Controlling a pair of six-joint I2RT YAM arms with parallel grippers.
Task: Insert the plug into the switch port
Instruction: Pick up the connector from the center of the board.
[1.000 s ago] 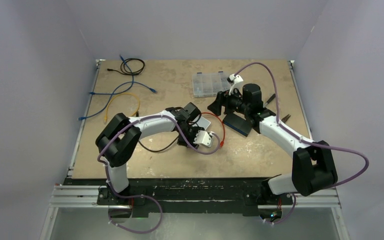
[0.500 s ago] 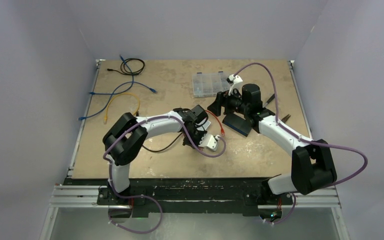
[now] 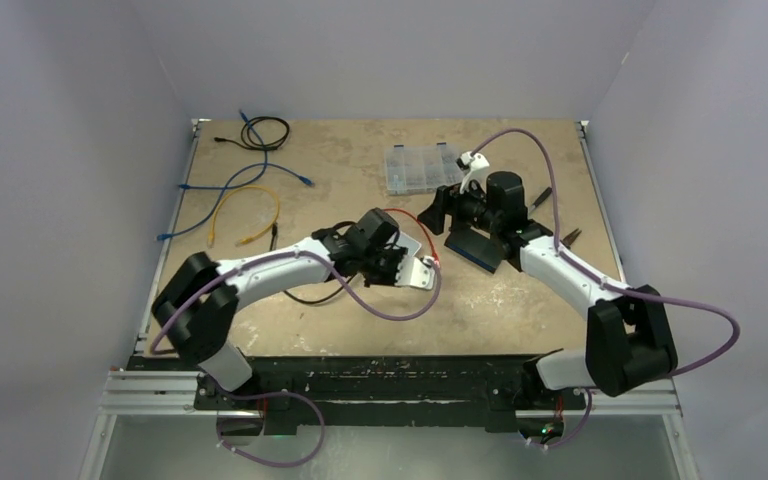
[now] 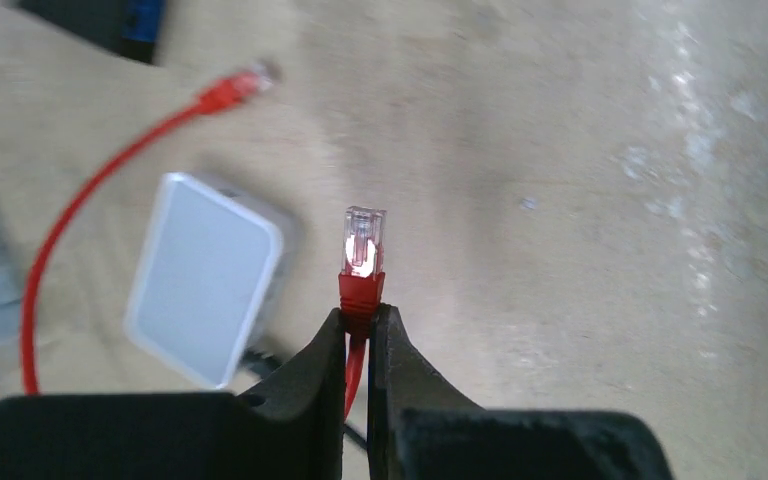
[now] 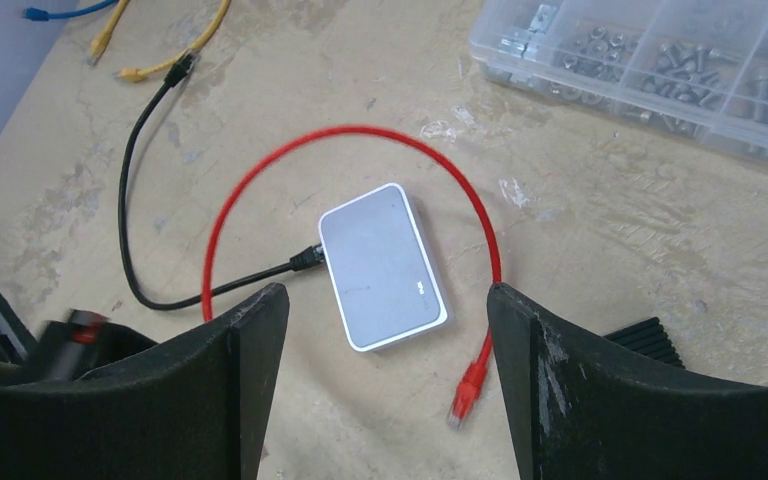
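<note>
Between the closed fingers of the left hand (image 4: 358, 325) now sits the red boot of the plug (image 4: 362, 245), its clear tip sticking out past the fingertips. A second ago that hand was half open and low beside the switch (image 5: 385, 265), so the grasp has only just been made. The left arm has also swung since then, its elbow dropping out toward the left side of the table (image 3: 340, 160). The red cable (image 5: 350, 130) has been dragged along with it: the loop that lay to the right of the switch now arcs over its far side. The cable's other plug (image 5: 470, 385) lies loose on the table just beside the switch. In the left wrist view the held plug looks lifted clear of the table and apart from the switch, pointing past its corner rather than at an edge. The right hand (image 5: 388, 300) has barely shifted; it hangs over the switch with its fingers wide and nothing between them. A black cable (image 5: 140, 200) already enters one long side of the switch, which I take to be the port face. Pickup looks done, then. What remains is turning the plug toward that side, lining it up and pushing it home, probably with the right hand steadying the light switch.
</note>
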